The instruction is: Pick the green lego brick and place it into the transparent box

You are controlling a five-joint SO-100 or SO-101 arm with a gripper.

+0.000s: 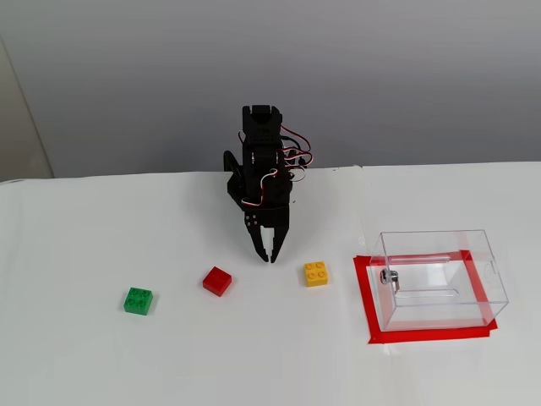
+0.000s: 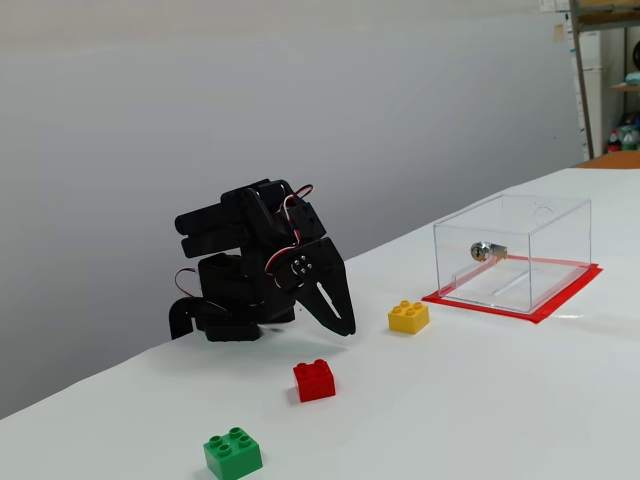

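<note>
Gripper (image 1: 270, 257): folded low, jaws pressed together, empty. Red brick (image 1: 217, 280) at 8 o'clock, nearest. Green lego brick (image 1: 139, 300) farther along at 8 o'clock, on table. Transparent box (image 1: 439, 278) at 4 o'clock. Likely light, rigid, slick; best pinched across flat opposite sides.
</note>
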